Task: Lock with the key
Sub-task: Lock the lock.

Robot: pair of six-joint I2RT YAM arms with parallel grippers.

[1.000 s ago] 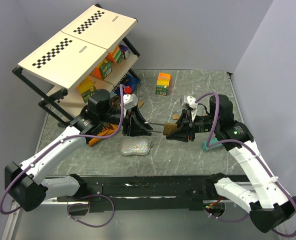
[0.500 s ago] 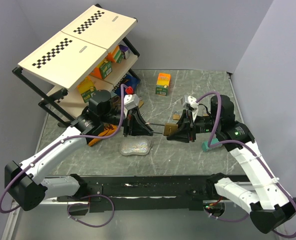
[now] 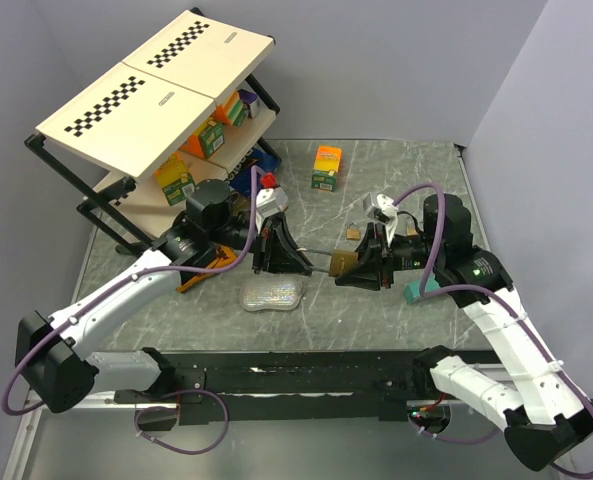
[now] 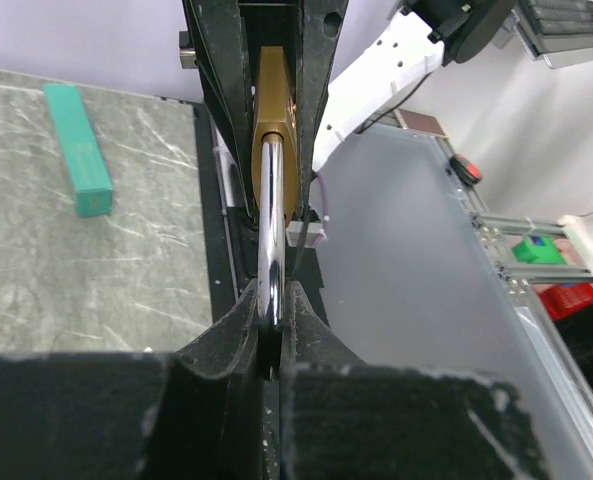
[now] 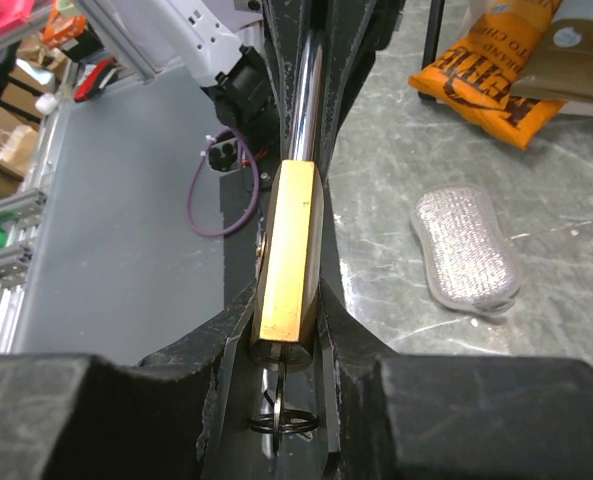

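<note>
Your left fingers (image 4: 224,335) pinch the shackle (image 4: 271,230) tight and your right fingers (image 5: 228,335) clamp the brass body (image 5: 288,250), so the padlock (image 3: 342,263) hangs between the arms above the surface (image 3: 396,170). If you push off-axis, the shackle could jam or slip free, and the key (image 5: 279,405) could be knocked.

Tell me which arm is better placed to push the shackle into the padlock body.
Probably left: the left gripper is shut on the shackle, in line with the brass body that the right gripper clamps.
</note>
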